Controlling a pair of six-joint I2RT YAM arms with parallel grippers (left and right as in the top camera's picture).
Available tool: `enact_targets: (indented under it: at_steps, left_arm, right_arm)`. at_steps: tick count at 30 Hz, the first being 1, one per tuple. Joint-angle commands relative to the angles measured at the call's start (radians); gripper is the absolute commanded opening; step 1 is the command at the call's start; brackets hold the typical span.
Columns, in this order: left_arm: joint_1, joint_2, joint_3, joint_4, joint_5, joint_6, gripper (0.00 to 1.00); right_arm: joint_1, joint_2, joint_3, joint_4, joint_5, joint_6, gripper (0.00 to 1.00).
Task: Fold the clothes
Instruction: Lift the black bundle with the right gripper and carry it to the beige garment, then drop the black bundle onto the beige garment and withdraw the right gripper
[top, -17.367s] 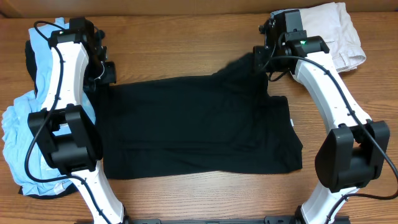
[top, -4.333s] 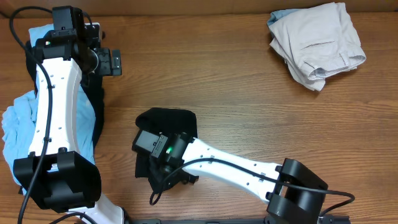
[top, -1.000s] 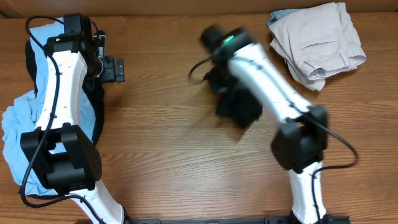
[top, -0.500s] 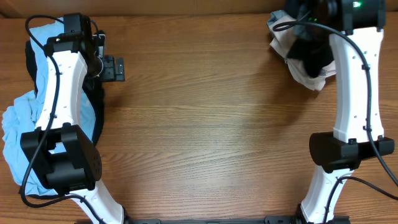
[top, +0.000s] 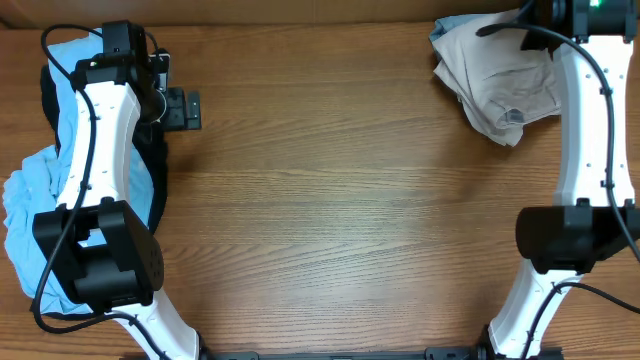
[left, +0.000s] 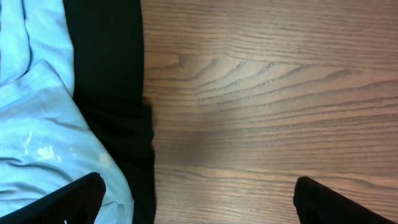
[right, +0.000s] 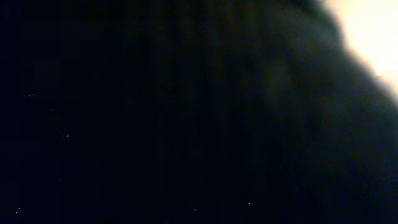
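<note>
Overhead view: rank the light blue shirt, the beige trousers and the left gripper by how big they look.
Largest, unranked: light blue shirt and beige trousers. Their visible areas look alike, and the left arm hides part of the shirt.
Smallest: left gripper, clearly.

Light blue shirt (top: 25, 200), black garment (left: 112, 93), beige trousers (top: 500, 80), wood-grain table (top: 330, 200).

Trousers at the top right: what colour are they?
Beige-white trousers, best seen in the overhead view.
</note>
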Motion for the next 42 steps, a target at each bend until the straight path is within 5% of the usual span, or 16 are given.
enact_targets:
  at_steps: [1, 11, 13, 14, 16, 17, 31, 42]
  left_arm:
    - [0.008, 0.011, 0.018, 0.011, 0.021, 0.011, 1.0]
    - [0.008, 0.011, 0.018, 0.016, 0.021, 0.011, 1.0]
    - [0.008, 0.011, 0.018, 0.019, 0.021, 0.012, 1.0]
    - [0.008, 0.011, 0.018, 0.021, 0.021, 0.012, 1.0]
    - [0.008, 0.011, 0.018, 0.026, 0.02, 0.012, 1.0]
    - [0.008, 0.011, 0.018, 0.029, 0.02, 0.012, 1.0]
    - [0.008, 0.011, 0.018, 0.04, 0.02, 0.012, 1.0]
    - [0.006, 0.011, 0.018, 0.04, 0.02, 0.012, 1.0]
  right_arm:
    - [-0.021, 0.019, -0.05, 0.059, -0.026, -0.046, 0.04]
    - [0.013, 0.157, -0.109, 0.089, -0.164, -0.039, 0.04]
    - [0.026, 0.188, -0.109, 0.087, -0.165, -0.034, 0.1]
    - [0.029, 0.196, -0.109, 0.081, -0.165, -0.034, 0.28]
    - [0.035, 0.207, -0.109, 0.062, -0.164, -0.006, 0.91]
    - [0.035, 0.207, -0.109, 0.047, -0.166, 0.009, 1.0]
    - [0.079, -0.109, 0.134, -0.206, -0.409, 0.084, 1.0]
    - [0.247, -0.375, 0.142, -0.427, -0.537, 0.098, 1.0]
